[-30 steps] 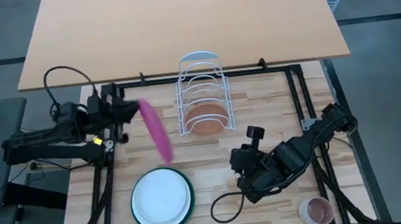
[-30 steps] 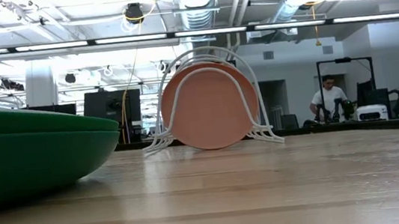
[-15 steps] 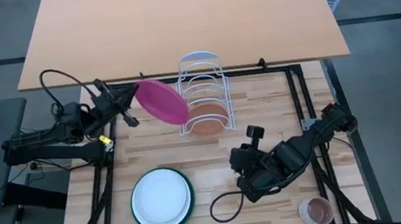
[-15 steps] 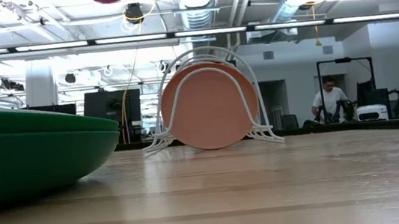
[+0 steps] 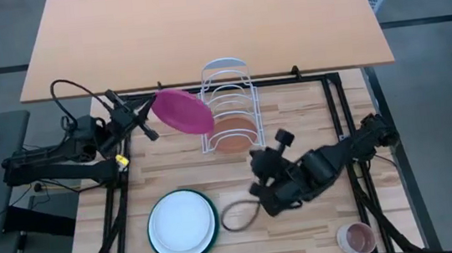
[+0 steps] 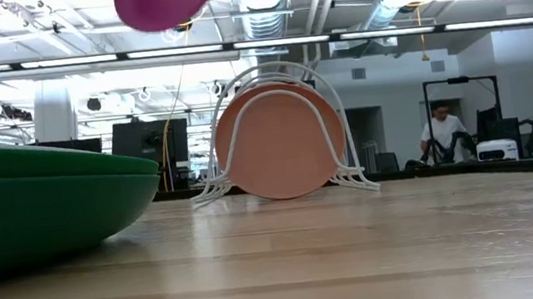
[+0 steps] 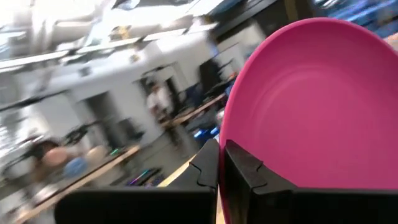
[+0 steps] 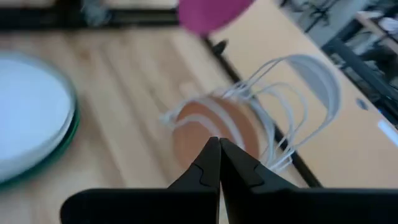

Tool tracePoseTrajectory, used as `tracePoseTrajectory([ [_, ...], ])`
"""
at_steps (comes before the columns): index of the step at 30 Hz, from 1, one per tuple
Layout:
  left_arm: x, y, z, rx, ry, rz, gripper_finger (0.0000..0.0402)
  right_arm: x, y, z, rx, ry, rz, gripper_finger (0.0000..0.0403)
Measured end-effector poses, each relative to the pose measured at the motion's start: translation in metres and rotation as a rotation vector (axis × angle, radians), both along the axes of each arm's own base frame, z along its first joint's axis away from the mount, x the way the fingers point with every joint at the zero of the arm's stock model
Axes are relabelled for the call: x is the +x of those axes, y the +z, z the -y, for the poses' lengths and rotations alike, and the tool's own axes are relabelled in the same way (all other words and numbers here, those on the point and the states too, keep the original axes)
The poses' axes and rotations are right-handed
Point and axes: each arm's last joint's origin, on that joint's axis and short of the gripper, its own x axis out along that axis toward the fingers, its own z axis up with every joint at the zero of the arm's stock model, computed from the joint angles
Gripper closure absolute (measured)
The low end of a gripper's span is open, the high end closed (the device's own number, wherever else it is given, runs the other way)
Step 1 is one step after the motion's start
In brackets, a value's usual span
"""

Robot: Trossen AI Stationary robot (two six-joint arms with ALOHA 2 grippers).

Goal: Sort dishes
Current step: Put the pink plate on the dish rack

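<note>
Magenta plate (image 5: 182,112) lowered nearer rack (image 5: 227,101); right end effector (image 5: 257,192) shifted left.

- The wire rack (image 5: 228,103) stands at the table's far middle, a brown plate (image 5: 233,131) filling its nearest slot; the slots behind are free.
- A pink plate (image 5: 181,113) hangs in the air just left of the rack.
- Stacked white plate (image 5: 181,223) and green plate (image 5: 211,229) occupy the near-left.
- The right arm (image 5: 315,172) lies across the near-right boards.
- A mug (image 5: 357,236) sits in the near-right corner.

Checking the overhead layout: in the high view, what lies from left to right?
Left end effector → magenta-pink round plate → white wire rack → right end effector → small pink mug.
</note>
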Motion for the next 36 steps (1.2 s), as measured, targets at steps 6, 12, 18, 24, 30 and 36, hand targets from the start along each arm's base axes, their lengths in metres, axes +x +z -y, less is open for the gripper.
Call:
tracePoseTrajectory([
  [6, 0.008, -0.006, -0.004, 0.009, 0.14, -0.102, 0.0401, 0.02, -0.02, 0.019, -0.034, -0.037, -0.004, 0.0384],
  [12, 0.016, -0.01, -0.005, 0.014, 0.188, -0.154, 0.0401, 0.026, -0.055, 0.042, -0.042, -0.107, -0.106, 0.0367],
  [18, 0.017, -0.01, -0.007, 0.02, 0.262, -0.176, 0.0401, 0.025, -0.07, 0.061, 0.01, -0.21, -0.117, 0.0362],
  [24, 0.017, -0.01, -0.006, 0.0, 0.226, -0.137, 0.0401, 0.033, -0.069, 0.061, 0.008, -0.181, -0.078, 0.0362],
  [30, 0.025, -0.008, -0.002, -0.024, -0.028, -0.028, 0.0401, 0.049, -0.051, 0.061, -0.054, -0.129, 0.031, 0.0341],
  [36, 0.035, -0.01, -0.004, -0.014, 0.034, -0.054, 0.0401, 0.055, -0.03, 0.059, -0.111, -0.092, 0.087, 0.0284],
])
